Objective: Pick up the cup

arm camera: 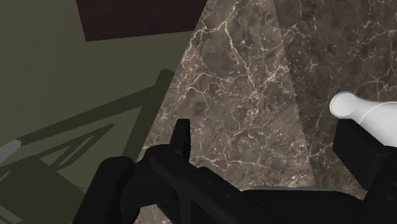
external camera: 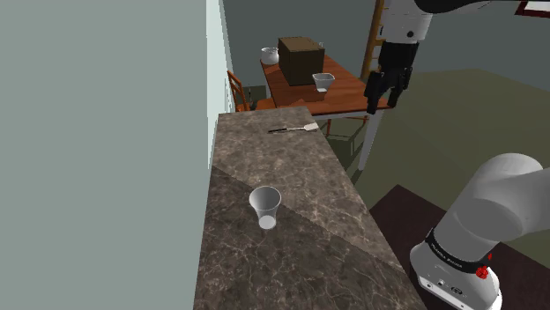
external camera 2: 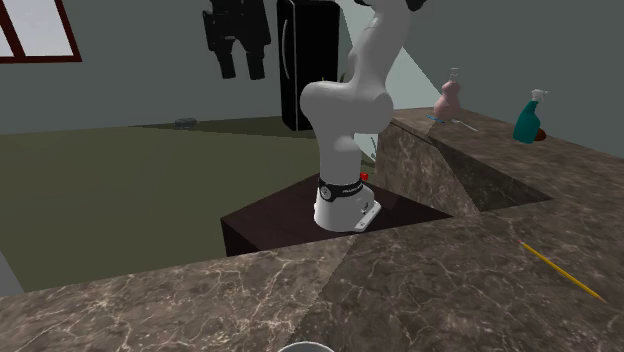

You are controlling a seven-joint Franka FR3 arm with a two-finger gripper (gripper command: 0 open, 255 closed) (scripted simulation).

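On the dark marbled counter (external camera: 264, 273), about midway along it in the shoulder view, the cup (external camera: 265, 207) stands upright, pale grey-white, mouth up, narrowing toward its base. Toward the counter's far end lies a slim utensil (external camera: 293, 129) with a dark handle, well apart from the cup. The gripper (external camera: 381, 104) hangs high at that view's upper right, beyond the counter's far corner and well apart from the cup, its 2 black fingers spread with an empty gap between them. Behind it a wooden table (external camera: 344, 92) bears a brown box (external camera: 301, 58), a white bowl (external camera: 270, 55) and a small pale container (external camera: 323, 82).

In the second exterior view the gripper (external camera 2: 240, 68) hangs at the top, fingers down and apart, above the olive floor (external camera 2: 120, 190). The white arm (external camera 2: 340, 110) rises from its dark stand (external camera 2: 270, 225). The cup (external camera 2: 305, 347) shows just its rim at the bottom edge. On the counter at that view's right stand a teal spray bottle (external camera 2: 530, 117) and a pink bottle (external camera 2: 450, 98), and a yellow pencil (external camera 2: 560, 270) lies nearer.

In the wrist view the fingers (arm camera: 181, 137) stand wide apart above the marbled surface. A white rounded shape (arm camera: 366, 114) shows next to 1 finger. Whether it is the cup I cannot tell.
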